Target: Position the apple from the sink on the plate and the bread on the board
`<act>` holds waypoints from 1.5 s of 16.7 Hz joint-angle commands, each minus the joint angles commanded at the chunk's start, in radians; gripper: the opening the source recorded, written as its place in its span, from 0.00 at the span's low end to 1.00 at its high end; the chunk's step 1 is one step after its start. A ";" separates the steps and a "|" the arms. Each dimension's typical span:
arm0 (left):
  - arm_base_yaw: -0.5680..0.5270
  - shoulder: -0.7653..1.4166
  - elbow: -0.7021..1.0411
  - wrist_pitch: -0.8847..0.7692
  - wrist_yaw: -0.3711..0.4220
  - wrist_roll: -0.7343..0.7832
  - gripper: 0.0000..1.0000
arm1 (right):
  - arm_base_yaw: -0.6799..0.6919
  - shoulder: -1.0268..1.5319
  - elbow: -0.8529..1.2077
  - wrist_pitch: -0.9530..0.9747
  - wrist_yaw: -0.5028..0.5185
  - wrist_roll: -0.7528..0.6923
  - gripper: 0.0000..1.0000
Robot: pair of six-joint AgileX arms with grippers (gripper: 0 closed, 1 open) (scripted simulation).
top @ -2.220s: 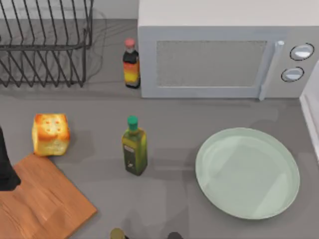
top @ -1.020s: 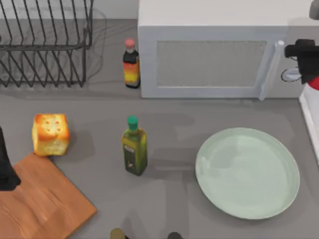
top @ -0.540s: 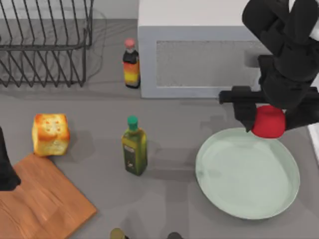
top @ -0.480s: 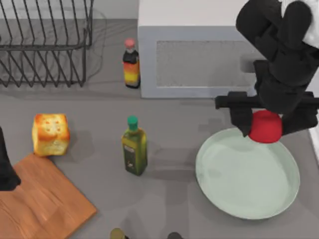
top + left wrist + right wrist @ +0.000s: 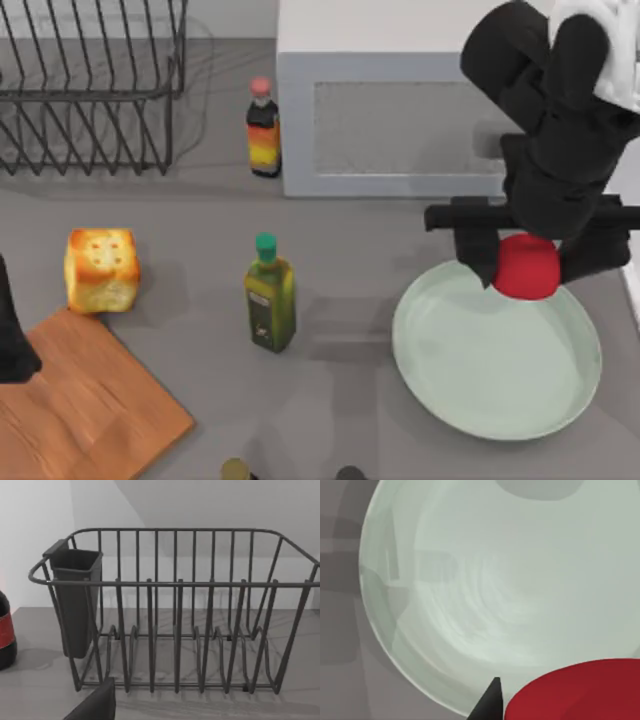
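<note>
While the left arm (image 5: 12, 335) is sitting parked at the board's (image 5: 90, 410) left edge, fingers can't tell, bread (image 5: 101, 269) is resting on the counter just off the board's far corner. R gripper (image 5: 528, 262) is pinching the apple (image 5: 527, 268) above the plate's (image 5: 480, 395) far rim, well right of the board.

Apple (image 5: 527, 268): small, round, bright red, held off the tabletop between dark fingers (image 5: 478, 255) over the plate's far rim. Plate (image 5: 470, 380): large, round, pale mint green, shallow raised rim, flat on the right side, nothing resting in it. Bread (image 5: 101, 270): golden cube, toasted spotted top, upright at far left, touching the board's far corner. Board (image 5: 90, 410): orange-brown grained wood, flat, near left.
</note>
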State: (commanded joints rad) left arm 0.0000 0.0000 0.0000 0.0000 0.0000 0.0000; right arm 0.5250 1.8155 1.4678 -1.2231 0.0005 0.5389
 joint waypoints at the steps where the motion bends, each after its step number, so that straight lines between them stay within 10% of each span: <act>1: 0.000 0.000 0.000 0.000 0.000 0.000 1.00 | 0.000 0.000 0.000 0.000 0.000 0.000 0.23; 11: 0.000 0.000 0.000 0.000 0.000 0.000 1.00 | 0.000 0.000 0.000 0.000 0.000 0.000 0.98; 25: 0.000 0.000 0.000 0.000 0.000 0.000 1.00 | -0.030 -0.101 -0.081 0.067 0.000 -0.030 1.00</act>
State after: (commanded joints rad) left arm 0.0000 0.0000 0.0000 0.0000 0.0000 0.0000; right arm 0.4948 1.7141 1.3872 -1.1560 0.0005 0.5093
